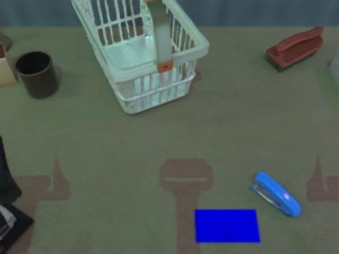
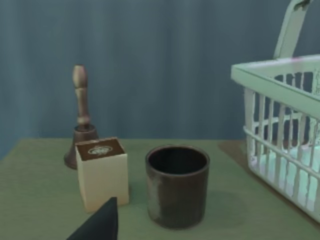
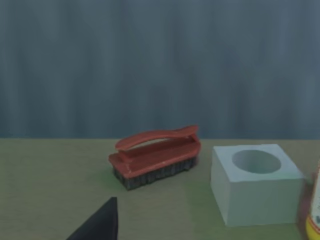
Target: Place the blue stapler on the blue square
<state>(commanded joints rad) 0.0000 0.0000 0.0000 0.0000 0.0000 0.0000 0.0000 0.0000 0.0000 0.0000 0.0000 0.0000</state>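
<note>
The blue stapler (image 1: 276,193) lies flat on the table at the front right, set diagonally, with its pinkish spot facing up. The blue square (image 1: 226,226) is just to its left and slightly nearer the front edge; the two do not touch. My left arm (image 1: 8,211) is parked at the table's front left corner, far from both. Only a dark corner of my left gripper (image 2: 102,222) shows in the left wrist view, and likewise of my right gripper (image 3: 102,222) in the right wrist view. The right arm is outside the top view. Nothing is held.
A white basket (image 1: 127,100) with a handle stands at the back centre. At the back left are a dark cup (image 1: 36,74), a cream box (image 2: 102,172) and a bell (image 2: 81,125). A red-brown brush (image 1: 295,48) and a pale block with a hole (image 3: 255,182) are at the back right.
</note>
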